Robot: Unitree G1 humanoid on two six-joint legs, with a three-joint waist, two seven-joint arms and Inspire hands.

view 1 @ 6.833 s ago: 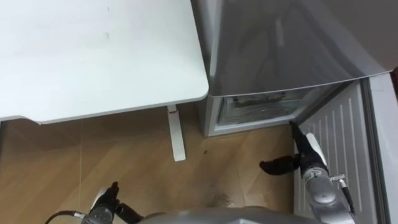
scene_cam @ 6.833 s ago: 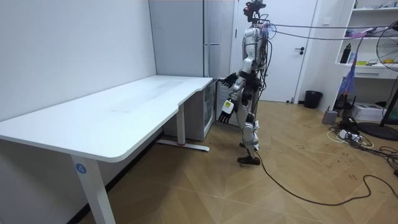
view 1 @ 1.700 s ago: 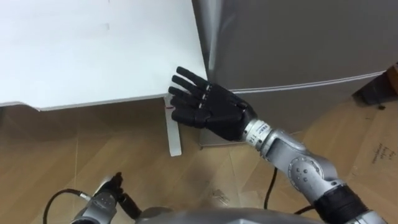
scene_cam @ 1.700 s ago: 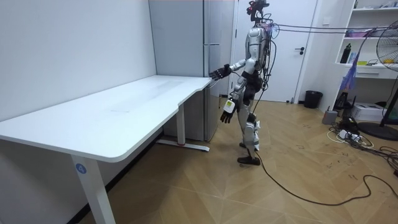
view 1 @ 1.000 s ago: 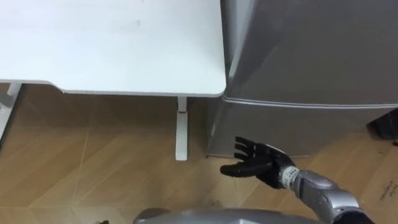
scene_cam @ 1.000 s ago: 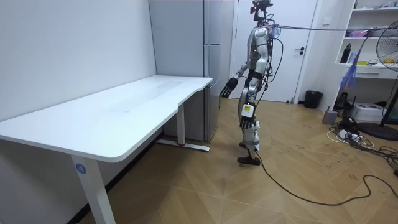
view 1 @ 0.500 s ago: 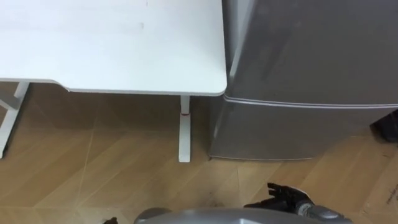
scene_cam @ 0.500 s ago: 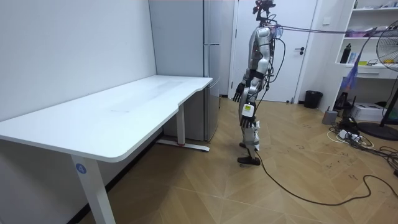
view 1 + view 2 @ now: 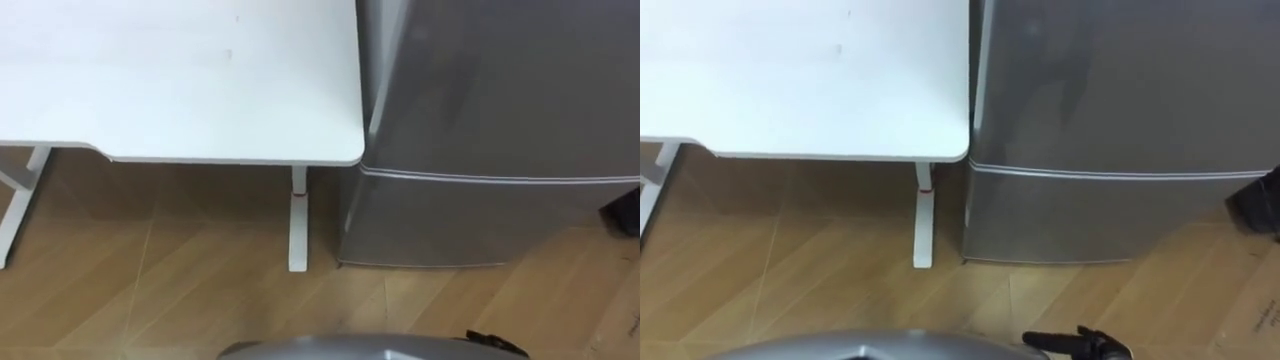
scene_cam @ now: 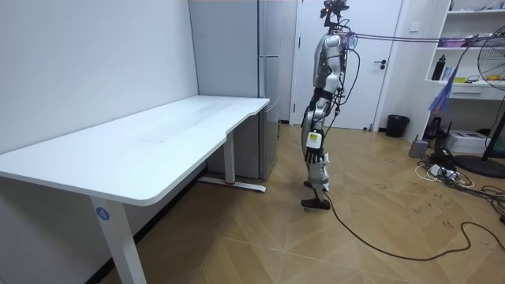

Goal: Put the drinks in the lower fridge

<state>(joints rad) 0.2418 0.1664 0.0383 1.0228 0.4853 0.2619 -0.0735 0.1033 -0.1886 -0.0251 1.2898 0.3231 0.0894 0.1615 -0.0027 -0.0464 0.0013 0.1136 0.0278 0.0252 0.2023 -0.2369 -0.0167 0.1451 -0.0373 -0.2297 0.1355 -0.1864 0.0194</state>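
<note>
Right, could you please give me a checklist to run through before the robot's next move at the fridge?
1. Is the lower fridge door open for loading: not ok, it is shut.
2. Is the upper fridge door shut: ok.
3. Is the right hand free to pull the door: ok, open, low at the robot's side.
4. Is a drink in the left hand: not ok, it hangs empty by the hip.
5. Stance: ok, the robot faces the lower door, beside the white table corner.
</note>
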